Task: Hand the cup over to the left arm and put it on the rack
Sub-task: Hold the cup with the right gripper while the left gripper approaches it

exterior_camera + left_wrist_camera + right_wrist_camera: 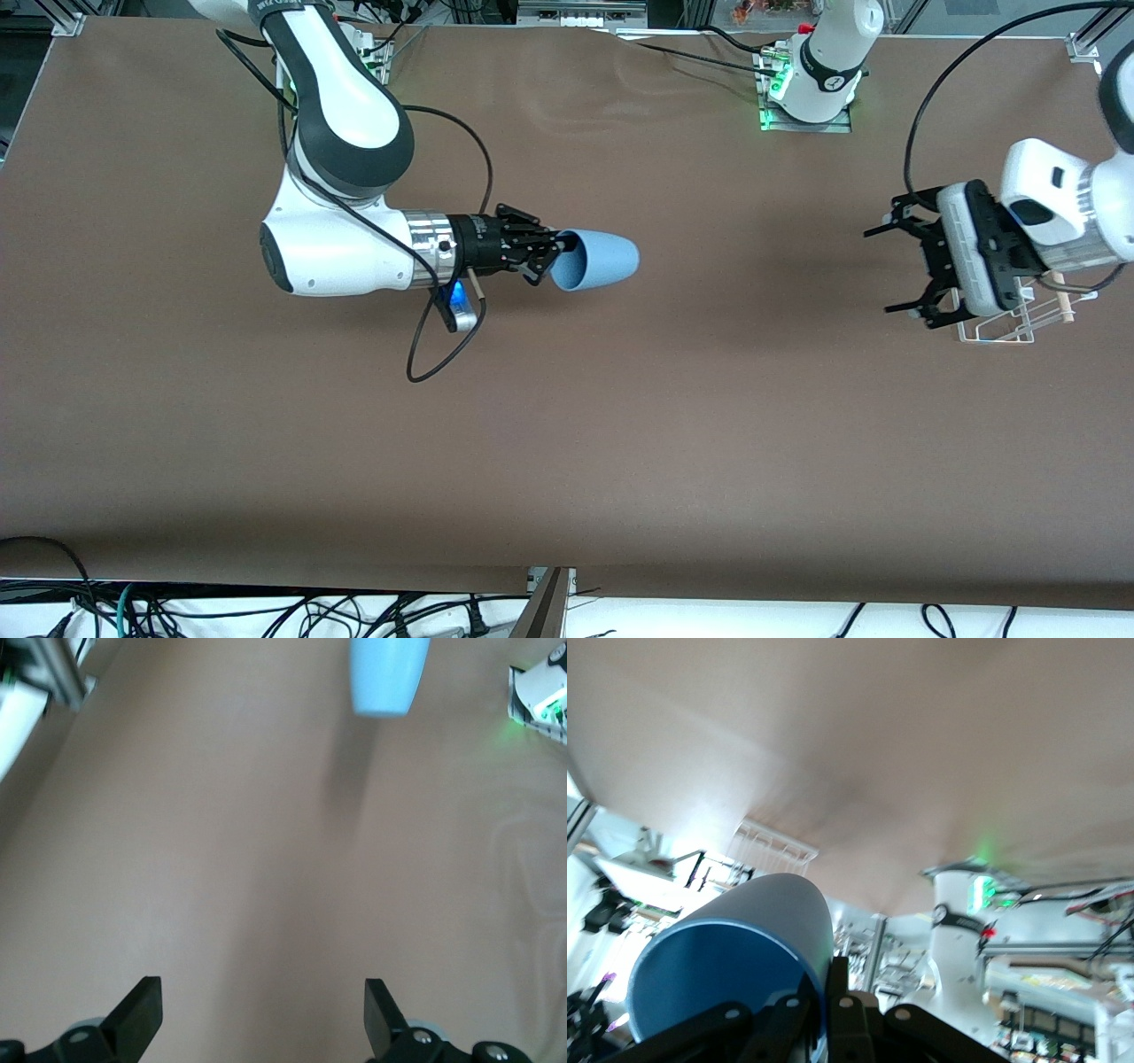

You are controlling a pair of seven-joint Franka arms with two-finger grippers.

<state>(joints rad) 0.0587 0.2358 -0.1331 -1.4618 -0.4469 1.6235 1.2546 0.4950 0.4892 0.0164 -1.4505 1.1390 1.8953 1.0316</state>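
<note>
Cup (598, 261) held sideways in right pincer (551, 252); left pincer (912, 266) wide, seemingly over rack (1005, 328).

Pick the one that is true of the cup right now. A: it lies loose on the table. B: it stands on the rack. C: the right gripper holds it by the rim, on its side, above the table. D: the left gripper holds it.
C: the right gripper is shut on the cup at its rim.

Right tool (551, 254) clamped, wrist horizontal; left tool (904, 266) spread wide (waiting).
</note>
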